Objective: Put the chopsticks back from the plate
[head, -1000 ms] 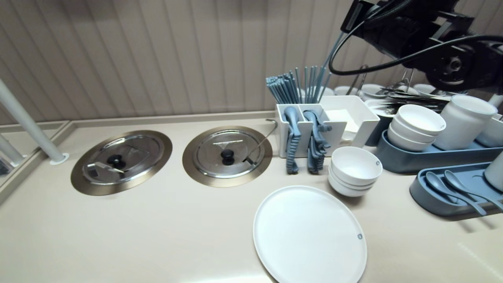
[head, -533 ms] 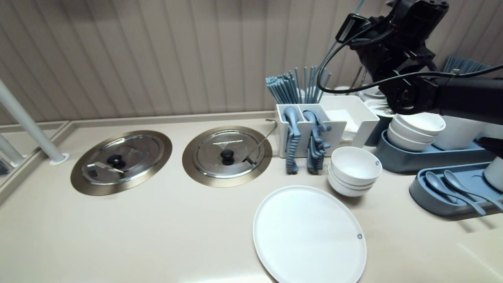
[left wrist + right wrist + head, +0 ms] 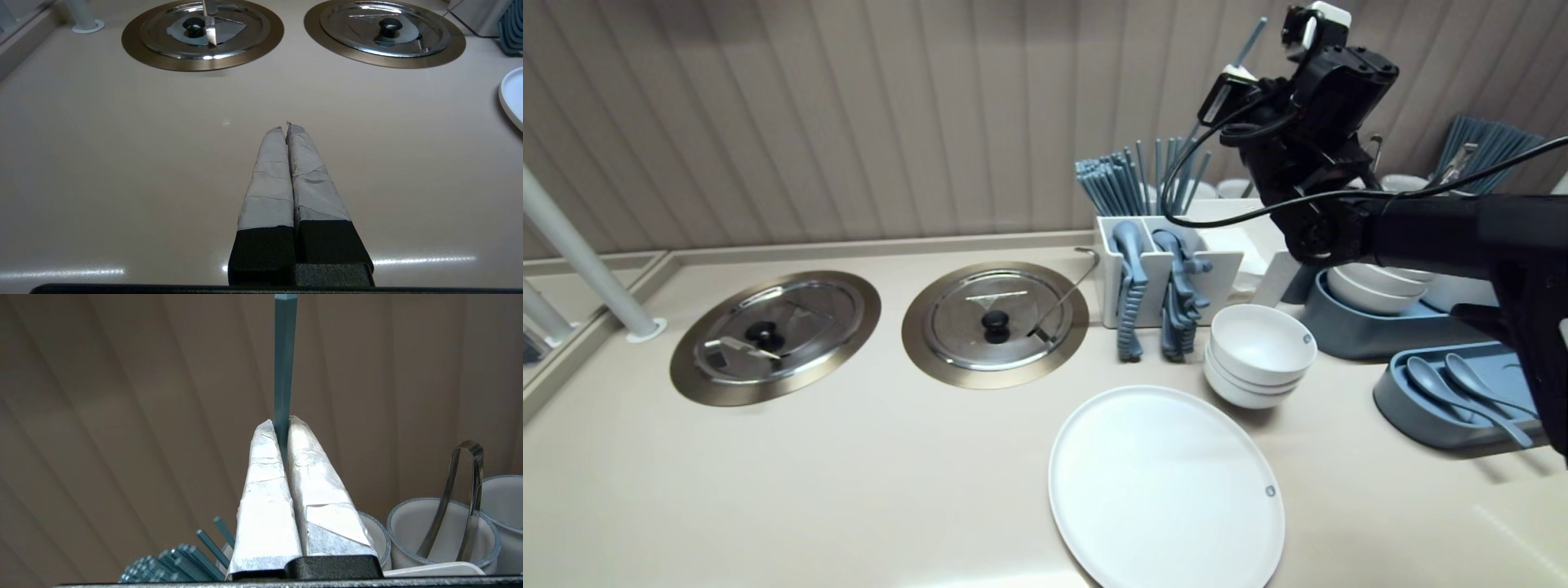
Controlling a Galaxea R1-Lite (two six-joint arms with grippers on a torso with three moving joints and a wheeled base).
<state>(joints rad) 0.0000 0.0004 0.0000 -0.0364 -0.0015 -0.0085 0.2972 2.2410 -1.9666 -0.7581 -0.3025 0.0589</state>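
Clamping down tight, the right tool [image 3: 281, 422] has both taped fingers pressed on a single blue chopstick [image 3: 284, 355], which pokes out well past the tips. It's up high at the far right, close to the ribbed wall [image 3: 122, 396]. Just below sits the bundle [image 3: 1131, 175] of matching sticks, standing in the white caddy [image 3: 1168, 265]. The held stick's lower end is hidden behind the arm, so I can't say it's free of the others.

By my read, the trick here is a firm, steady pinch. A stick that thin and smooth could swivel between the pads. Moving it along its own length should keep it from raking its neighbours. There are tongs [image 3: 466, 490] in a cup just right of the tool, so that side is tight.

Nearer in, stacked bowls [image 3: 1262, 351] and a plate [image 3: 1164, 486] sit on the counter [image 3: 849, 490]. Over on the left, the left tool [image 3: 286, 127] rests with fingers together above bare counter, on the near side of two steel lids [image 3: 202, 30].
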